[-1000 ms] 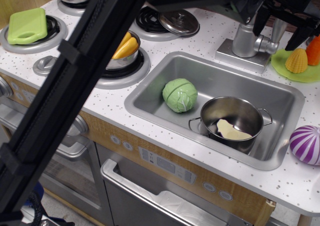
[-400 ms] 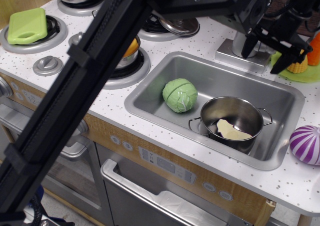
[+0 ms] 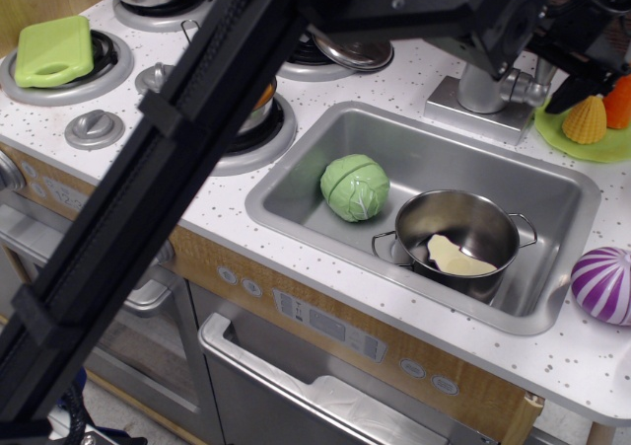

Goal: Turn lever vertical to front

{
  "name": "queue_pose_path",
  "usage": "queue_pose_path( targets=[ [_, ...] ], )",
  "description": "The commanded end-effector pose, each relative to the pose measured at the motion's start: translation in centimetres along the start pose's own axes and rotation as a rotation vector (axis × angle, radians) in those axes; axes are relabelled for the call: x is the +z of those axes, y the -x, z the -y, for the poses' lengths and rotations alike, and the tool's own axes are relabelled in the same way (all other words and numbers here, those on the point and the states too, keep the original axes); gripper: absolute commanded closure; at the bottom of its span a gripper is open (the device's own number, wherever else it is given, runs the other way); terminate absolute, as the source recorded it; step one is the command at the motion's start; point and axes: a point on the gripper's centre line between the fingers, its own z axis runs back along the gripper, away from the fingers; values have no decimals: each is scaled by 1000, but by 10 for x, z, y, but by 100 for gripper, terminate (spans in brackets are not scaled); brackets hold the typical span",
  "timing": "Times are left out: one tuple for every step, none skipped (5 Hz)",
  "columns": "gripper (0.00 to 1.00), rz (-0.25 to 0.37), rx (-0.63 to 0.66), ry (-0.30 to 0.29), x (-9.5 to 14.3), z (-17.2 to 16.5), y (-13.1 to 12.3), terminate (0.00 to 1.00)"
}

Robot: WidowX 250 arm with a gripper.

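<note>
Lever [image 3: 521,88] is a short silver-grey stub w/ rounded end, sticking out sideways from the thick grey faucet column [image 3: 483,88], which stands on a rectangular base plate [image 3: 473,110] at the back edge of the sink [image 3: 296,203]. Tool [image 3: 577,55] sits just above and to the right of the lever, dark fingers [image 3: 572,92] angled down beside it; can't tell if they touch the stub, and can't tell whether tool is spread or pressed together since the black parts blur into each other. Right next to the tool, a yellow corn piece [image 3: 585,121] rests on a green plate [image 3: 606,149] w/ an orange item [image 3: 619,100] beside it. Below and in front of the tool, inside the sink, a green cabbage [image 3: 355,187] lies left of a steel pot [image 3: 461,236] holding a pale slice. Further front-right of the tool, a purple-striped onion [image 3: 603,285] sits on the speckled white desk [image 3: 237,203]. Far left of the tool: stove burners, a green cutting board [image 3: 54,50], round grey knob [image 3: 95,127]. The black arm [image 3: 168,169] crosses the view diagonally.
</note>
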Motion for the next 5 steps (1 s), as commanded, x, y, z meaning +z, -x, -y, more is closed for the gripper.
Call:
queue_pose_path(
  targets=[
    [0, 131, 52, 29, 50, -15, -27, 0],
    [0, 151, 50, 36, 47, -15, -35, 0],
    [0, 162, 46, 50, 44, -16, -41, 0],
    [100, 152, 61, 76, 39, -15, -42, 0],
    [100, 141, 71, 77, 41, -14, -40, 0]
  ],
)
